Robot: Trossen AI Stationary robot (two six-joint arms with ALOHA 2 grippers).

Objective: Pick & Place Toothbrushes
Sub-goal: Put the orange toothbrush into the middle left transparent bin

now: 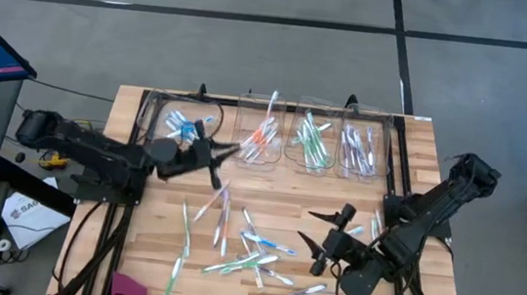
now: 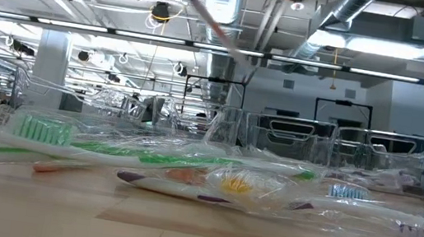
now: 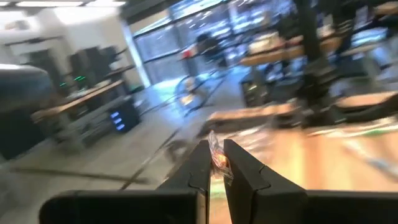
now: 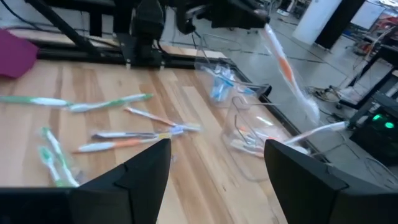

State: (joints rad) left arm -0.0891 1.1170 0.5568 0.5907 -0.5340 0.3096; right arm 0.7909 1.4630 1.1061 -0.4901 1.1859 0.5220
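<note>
Jaws of the left gripper (image 1: pixel 216 154) are clamped on one wrapped toothbrush (image 1: pixel 228 149), held above the table (image 1: pixel 136 242) just in front of the far bins (image 1: pixel 262 140). The right gripper (image 1: pixel 322 227) waits with jaws apart over the right near side. Four bins already hold sorted toothbrushes, by colour as it seems. Many toothbrushes (image 1: pixel 250 254) lie scattered on the near half, so I judge the work about half done.
</note>
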